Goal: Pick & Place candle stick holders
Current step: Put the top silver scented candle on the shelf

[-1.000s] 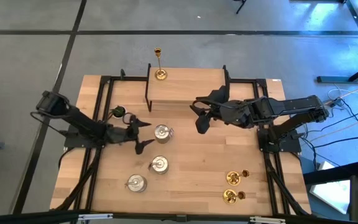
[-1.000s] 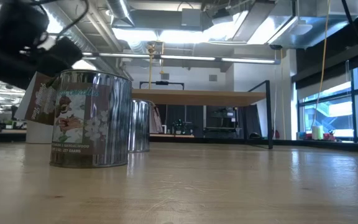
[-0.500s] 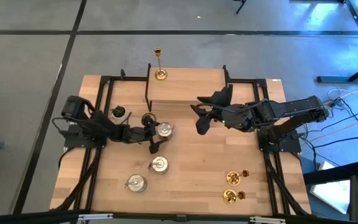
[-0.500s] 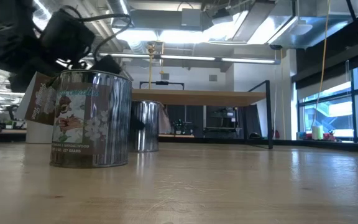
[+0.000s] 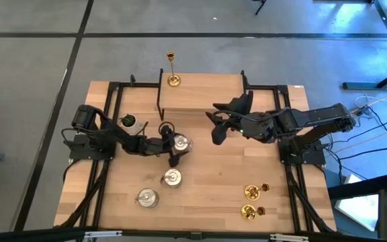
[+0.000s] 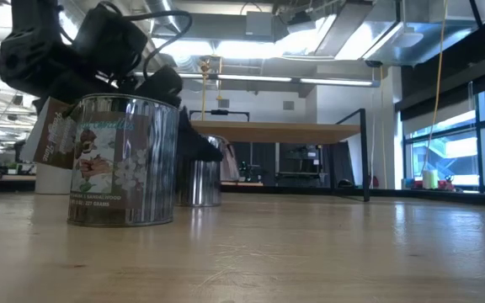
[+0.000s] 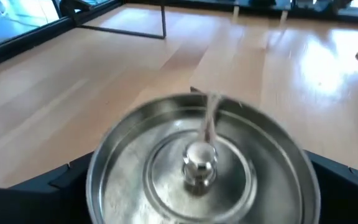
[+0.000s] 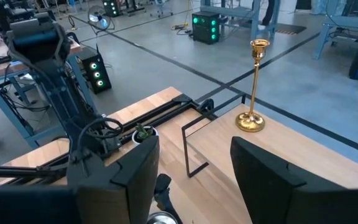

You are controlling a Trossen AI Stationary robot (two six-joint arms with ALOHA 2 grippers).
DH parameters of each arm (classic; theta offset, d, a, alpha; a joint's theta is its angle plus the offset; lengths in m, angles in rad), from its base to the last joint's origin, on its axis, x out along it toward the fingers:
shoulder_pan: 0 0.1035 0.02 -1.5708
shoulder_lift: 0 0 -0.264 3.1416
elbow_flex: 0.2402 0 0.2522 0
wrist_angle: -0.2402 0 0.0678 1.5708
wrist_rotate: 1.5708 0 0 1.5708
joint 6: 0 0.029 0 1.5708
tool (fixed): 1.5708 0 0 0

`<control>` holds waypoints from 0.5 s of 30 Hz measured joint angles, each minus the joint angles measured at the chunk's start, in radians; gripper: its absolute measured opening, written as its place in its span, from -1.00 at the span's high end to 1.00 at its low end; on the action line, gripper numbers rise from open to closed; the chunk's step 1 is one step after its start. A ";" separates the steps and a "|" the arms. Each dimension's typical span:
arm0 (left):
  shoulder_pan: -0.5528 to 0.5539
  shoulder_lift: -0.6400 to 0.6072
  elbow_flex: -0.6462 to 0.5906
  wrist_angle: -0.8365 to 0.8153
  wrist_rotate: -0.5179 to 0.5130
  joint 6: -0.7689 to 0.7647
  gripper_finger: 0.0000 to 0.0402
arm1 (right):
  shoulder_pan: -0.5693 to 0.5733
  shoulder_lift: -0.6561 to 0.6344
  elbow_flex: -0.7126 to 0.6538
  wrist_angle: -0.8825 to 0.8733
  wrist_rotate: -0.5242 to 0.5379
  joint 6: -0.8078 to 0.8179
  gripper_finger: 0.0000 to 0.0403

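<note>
In the high view my left gripper (image 5: 170, 144) reaches level from the table's left and stands open. One finger (image 5: 165, 128) is on the far side and one (image 5: 175, 160) on the near side of a squat silvery candle stick holder (image 5: 179, 142) standing on the table. That holder (image 7: 197, 155) fills the gap between the fingers in the left wrist view. Two more silvery holders (image 5: 172, 177) (image 5: 146, 197) stand nearer the front. A tall gold holder (image 5: 173, 79) stands on the raised shelf (image 5: 200, 94). My right gripper (image 5: 217, 129) hovers open above mid-table, with nothing between its fingers.
Two gold holders (image 5: 250, 193) (image 5: 248, 212) lie near the table's front right. A tiny white pot with a green plant (image 5: 129, 122) stands by the left arm. The nearest silvery holder (image 6: 125, 160) looms large in the low view. Black frame rails run along both table sides.
My left gripper has moved toward the table's right, staying low and open. Its fingers now stand on either side of the farthest silvery holder, which has shifted a little toward the table's right. My right gripper has kept still.
</note>
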 joint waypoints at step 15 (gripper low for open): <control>0.000 0.025 0.002 -0.191 -0.038 -0.090 -0.99 | 0.006 0.000 0.000 -0.041 0.026 -0.011 -0.01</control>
